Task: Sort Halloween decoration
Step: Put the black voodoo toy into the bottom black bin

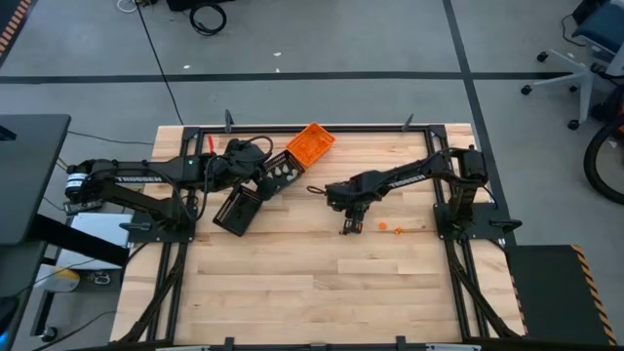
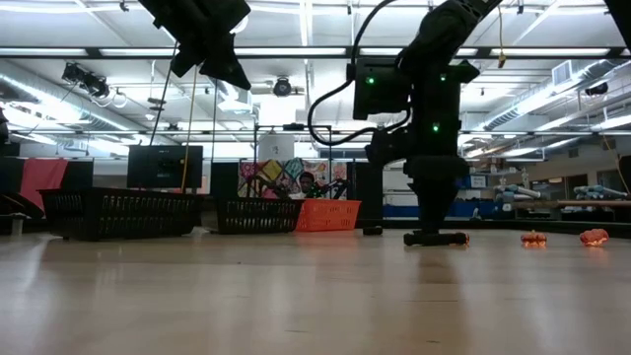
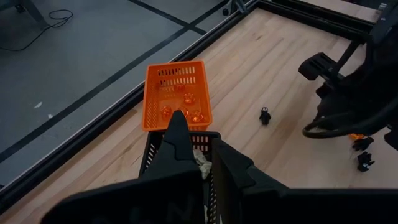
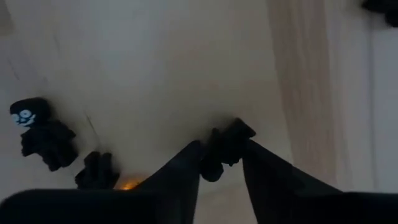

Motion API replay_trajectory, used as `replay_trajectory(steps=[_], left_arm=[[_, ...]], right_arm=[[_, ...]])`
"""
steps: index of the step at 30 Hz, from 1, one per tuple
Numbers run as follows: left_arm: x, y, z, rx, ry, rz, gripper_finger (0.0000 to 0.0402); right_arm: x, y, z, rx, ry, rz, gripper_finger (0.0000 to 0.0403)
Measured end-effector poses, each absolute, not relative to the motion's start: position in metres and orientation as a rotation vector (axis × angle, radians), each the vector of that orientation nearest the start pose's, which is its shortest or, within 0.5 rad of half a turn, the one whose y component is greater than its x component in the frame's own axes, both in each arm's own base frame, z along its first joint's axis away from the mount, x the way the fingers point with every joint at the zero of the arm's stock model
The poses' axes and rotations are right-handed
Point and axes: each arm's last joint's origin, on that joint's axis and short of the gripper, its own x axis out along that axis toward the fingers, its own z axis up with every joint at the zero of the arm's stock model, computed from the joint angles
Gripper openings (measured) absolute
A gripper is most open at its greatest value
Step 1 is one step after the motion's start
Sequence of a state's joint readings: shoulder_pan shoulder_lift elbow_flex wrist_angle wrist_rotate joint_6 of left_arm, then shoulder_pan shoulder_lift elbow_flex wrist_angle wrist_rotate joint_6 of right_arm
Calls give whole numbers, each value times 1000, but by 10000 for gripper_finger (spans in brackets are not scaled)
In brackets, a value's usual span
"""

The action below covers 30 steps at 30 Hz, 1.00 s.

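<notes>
My worktop point(image 1: 322, 283) is pale blond wood in narrow glued strips, framed by a black rail. Both my arms are matte black, and green indicator lights glow on my right arm in the low view. The orange tray point(image 3: 177, 93) is a bright, slotted lattice holding glossy orange trinkets point(image 3: 189, 98) of the same shade. The two black trays point(image 1: 255, 190) are dark mesh; whitish pieces point(image 1: 284, 171) show in one. Two small orange trinkets on the wood point(image 1: 390, 228) are vivid against the grain. Between my right jaws sits a black trinket point(image 4: 225, 148). Another black trinket point(image 4: 28, 115) nearby carries a white mark, possibly a skull; the view is too blurred to be sure.
</notes>
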<state>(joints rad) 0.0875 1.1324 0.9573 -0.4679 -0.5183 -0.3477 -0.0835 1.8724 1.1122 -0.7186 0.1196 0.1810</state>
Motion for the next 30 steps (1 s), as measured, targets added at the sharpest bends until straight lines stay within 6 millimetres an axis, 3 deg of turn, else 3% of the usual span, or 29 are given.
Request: replay_trajectory(steps=[9, 19, 30], left_arm=[[232, 35, 303, -187, 527, 687, 0], [232, 35, 303, -187, 527, 687, 0], [232, 35, 303, -187, 527, 687, 0]], right_arm=[[325, -35, 134, 202, 1460, -196, 32], [318, -52, 167, 253, 1337, -115, 41], [316, -67, 174, 290, 1283, -112, 42]])
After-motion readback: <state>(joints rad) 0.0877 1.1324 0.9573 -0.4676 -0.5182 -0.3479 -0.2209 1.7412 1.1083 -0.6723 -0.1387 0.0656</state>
